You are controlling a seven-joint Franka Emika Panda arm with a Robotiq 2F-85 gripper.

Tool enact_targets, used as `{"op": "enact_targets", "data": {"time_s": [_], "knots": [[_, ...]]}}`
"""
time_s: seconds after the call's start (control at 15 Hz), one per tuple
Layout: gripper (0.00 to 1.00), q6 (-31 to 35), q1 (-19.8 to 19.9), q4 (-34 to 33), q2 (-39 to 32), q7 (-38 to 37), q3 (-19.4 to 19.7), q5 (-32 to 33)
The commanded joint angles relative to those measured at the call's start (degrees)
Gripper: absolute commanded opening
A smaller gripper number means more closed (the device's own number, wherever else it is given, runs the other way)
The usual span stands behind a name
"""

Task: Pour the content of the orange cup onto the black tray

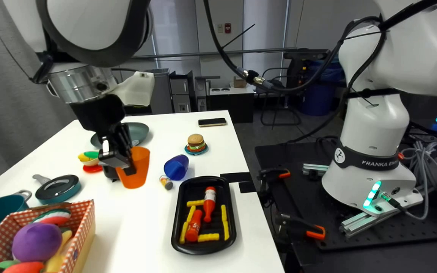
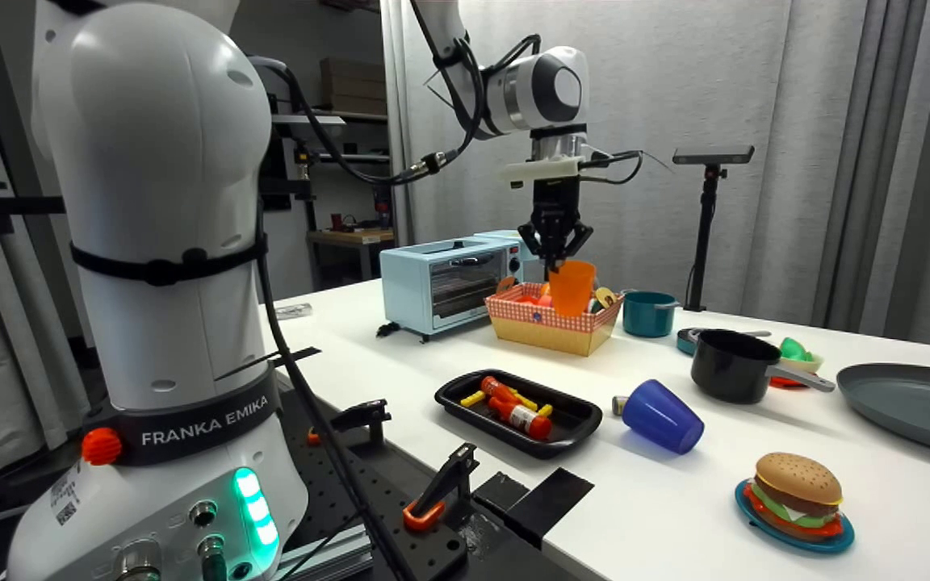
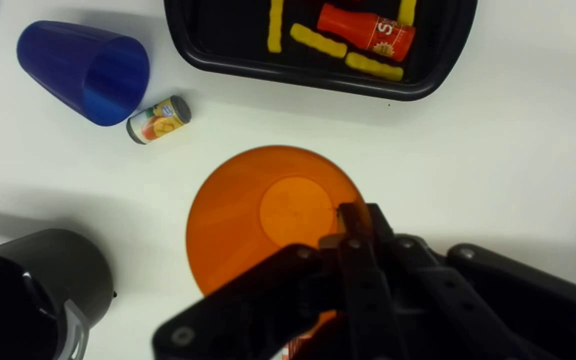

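The translucent orange cup (image 1: 138, 170) hangs above the white table, roughly upright with a slight tilt and its wide rim up. It also shows in an exterior view (image 2: 571, 290) and the wrist view (image 3: 293, 210). My gripper (image 3: 363, 220) is shut on the cup's wall, one finger inside and one outside. The cup's bottom looks bare; a small part is hidden by the fingers. The black tray (image 1: 199, 189) lies on the table, apart from the cup, towards the robot base. In it lie two red bottles (image 1: 209, 204) and several yellow sticks (image 1: 208, 237).
A tipped blue cup (image 1: 176, 167) and a small can (image 1: 166, 182) lie near the tray. A black pot (image 2: 731, 367), a checkered basket (image 2: 546, 331), a toaster oven (image 2: 449, 282), a toy burger (image 1: 195, 142) and a dark round dish (image 1: 139, 132) stand around.
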State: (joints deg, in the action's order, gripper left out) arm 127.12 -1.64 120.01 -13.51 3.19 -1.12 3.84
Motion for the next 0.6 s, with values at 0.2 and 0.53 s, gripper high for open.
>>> {"op": "enact_targets", "data": {"time_s": [0.2, 0.53], "knots": [[0.01, 0.85, -0.13, -3.85, -5.12, -2.41, -0.32, -2.25], [0.01, 2.81, -0.09, -6.06, -8.42, -4.2, -0.21, -2.53]]}}
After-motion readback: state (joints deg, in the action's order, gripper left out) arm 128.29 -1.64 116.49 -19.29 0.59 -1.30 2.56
